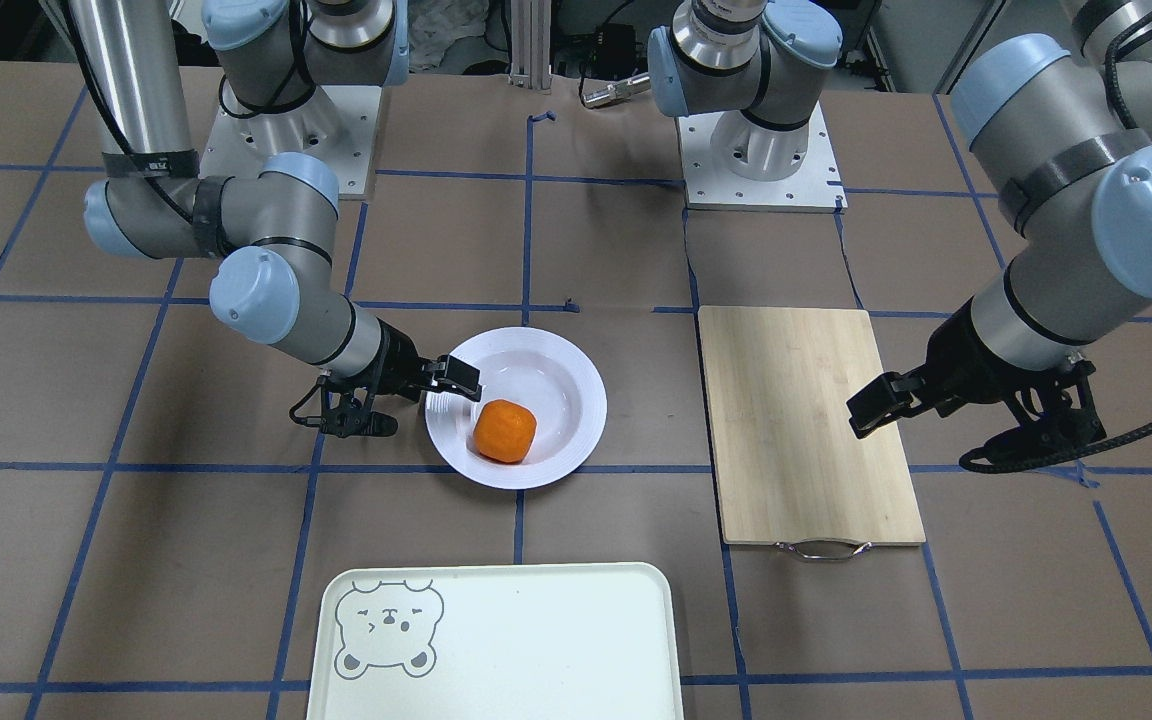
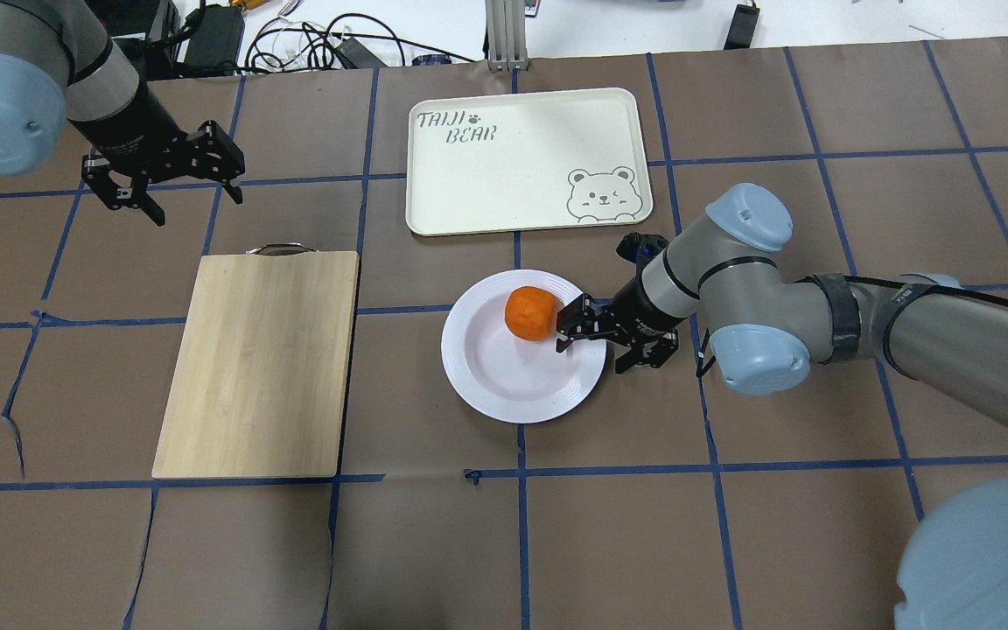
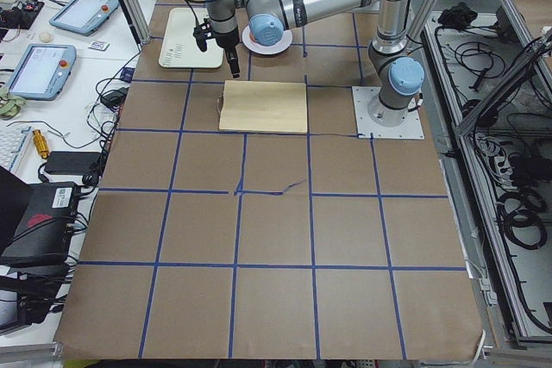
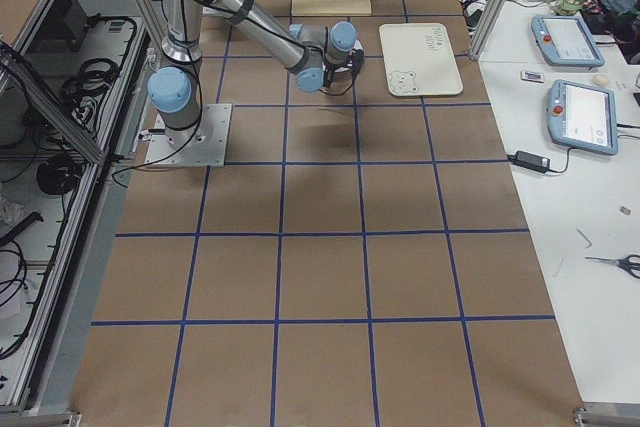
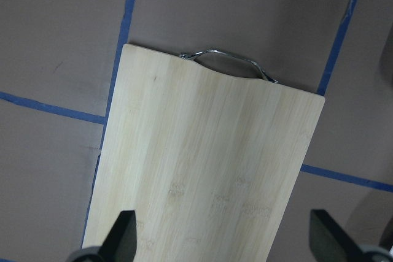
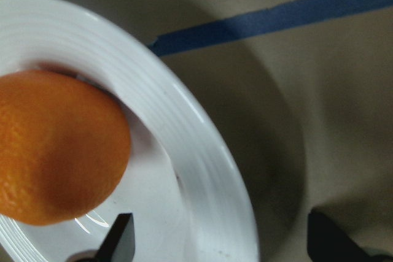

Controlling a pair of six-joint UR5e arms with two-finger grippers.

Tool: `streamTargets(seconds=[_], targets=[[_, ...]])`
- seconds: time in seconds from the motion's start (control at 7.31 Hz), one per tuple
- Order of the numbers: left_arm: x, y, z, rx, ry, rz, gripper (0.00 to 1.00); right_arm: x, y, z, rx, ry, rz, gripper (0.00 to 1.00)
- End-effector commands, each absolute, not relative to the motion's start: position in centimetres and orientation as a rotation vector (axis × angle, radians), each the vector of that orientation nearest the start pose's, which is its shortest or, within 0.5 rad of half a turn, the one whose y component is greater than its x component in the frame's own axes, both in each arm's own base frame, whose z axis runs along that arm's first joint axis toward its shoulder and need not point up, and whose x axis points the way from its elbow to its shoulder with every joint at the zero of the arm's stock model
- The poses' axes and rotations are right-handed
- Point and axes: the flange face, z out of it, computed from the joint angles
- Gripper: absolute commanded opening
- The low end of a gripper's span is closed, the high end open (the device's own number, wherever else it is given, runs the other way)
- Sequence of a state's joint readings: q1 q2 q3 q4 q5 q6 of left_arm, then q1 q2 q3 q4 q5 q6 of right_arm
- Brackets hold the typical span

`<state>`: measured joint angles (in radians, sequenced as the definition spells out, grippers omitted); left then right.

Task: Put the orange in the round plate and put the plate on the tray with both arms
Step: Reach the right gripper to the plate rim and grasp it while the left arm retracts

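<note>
We log, near first: round plate [image 2: 504, 385] mid-table [image 2: 731, 525], orange [image 2: 530, 312] resting in it; right claw [image 2: 598, 339] spread astride its right rim, gripping nothing; wooden board [image 2: 259, 363] left; left claw [image 2: 195, 199] spread, empty, beyond; tray [image 2: 513, 175] farthest.

Light: bright and even, from above; all fixed views well exposed.
Shadows: soft and short on the bench [image 1: 636, 520]; heaviest in the right wrist view, a dark patch on the paper at 3 o'clock of the round plate [image 6: 202, 170].
Glare: round plate close to blown white in the overhead view; small highlights under the orange [image 6: 58, 145] at 6 o'clock.
Focus: orange and plate rim soft, very close; right tool [image 6: 227, 243] tips blurred at the bottom edge. Left tool [image 5: 227, 237] tips blurred likewise; wooden board [image 5: 209, 151] grain sharp.
Side views: wide, things tiny, fine detail lost.
</note>
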<state>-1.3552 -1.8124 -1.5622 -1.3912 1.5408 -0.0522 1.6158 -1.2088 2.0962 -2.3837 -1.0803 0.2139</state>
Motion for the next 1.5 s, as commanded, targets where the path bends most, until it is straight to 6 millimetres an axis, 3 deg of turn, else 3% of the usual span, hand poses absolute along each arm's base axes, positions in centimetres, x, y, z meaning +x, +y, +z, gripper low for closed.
streamTargets(seconds=[0.0,0.27,0.55,0.82,0.96,1.37], targets=[[-0.6,-59.2,38.3,-0.431,3.143,0.081,1.00,21.0,-48.2,16.3,0.238,2.647,0.123,0.87],[-0.7,-59.0,41.1,-0.425,3.145,-0.009,1.00,21.1,-48.0,16.2,0.237,2.644,0.130,0.63],[-0.8,-58.6,42.5,-0.413,3.139,-0.052,1.00,21.9,-47.7,16.2,0.222,2.650,0.136,0.39],[-1.1,-57.8,44.3,-0.280,3.153,-0.105,1.00,22.5,-47.7,16.8,0.245,2.655,0.131,0.11],[-1.4,-57.2,45.2,-0.291,3.157,-0.131,1.00,22.6,-48.1,17.5,0.241,2.655,0.111,0.07],[-1.1,-56.3,44.9,-0.280,3.146,-0.092,1.00,22.8,-51.7,21.5,0.219,2.641,0.030,0.05]])
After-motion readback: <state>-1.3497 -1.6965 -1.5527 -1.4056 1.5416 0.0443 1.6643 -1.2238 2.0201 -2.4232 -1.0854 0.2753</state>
